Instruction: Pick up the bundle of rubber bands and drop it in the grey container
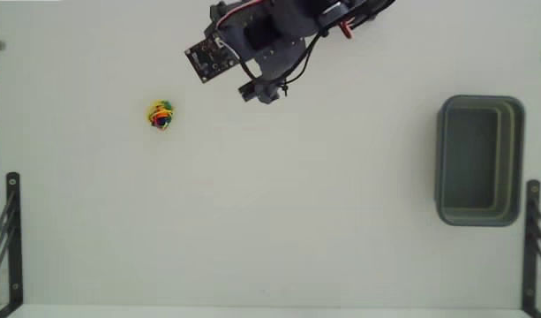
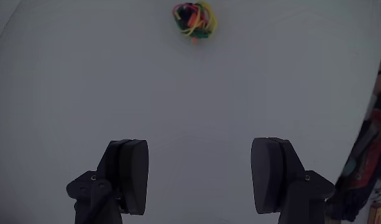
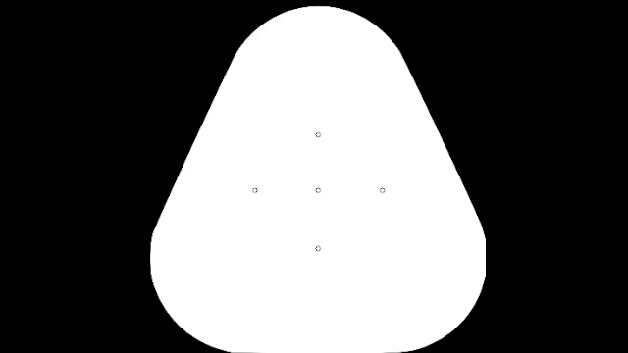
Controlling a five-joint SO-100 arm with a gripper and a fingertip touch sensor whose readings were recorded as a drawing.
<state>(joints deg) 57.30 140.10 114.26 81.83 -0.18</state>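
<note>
Item one, the grey container: we record a rectangular grey-green tub with rounded corners and a thick rim, standing on the white table far to the right of the tool in the fixed view; its inside shows only its own bare floor, nothing lying in it

Item two, writing: we read no brand, label or lettering on the tub, the table or the arm; the small dark circuit board on the arm is too small for us to make out any print

Item three, the gripper: in the wrist view we see its two dark fingers spread wide apart with only bare table between them, released and grasping nothing. In the fixed view the arm reaches in from the top edge, angled down and to the left

Item four, the bundle of rubber bands: a small clump of yellow, red and green loops, lying on the table ahead of the open fingers and well apart from them, roughly on their centre line; in the fixed view it lies left of and slightly below the arm's tip, far from the tub
</note>
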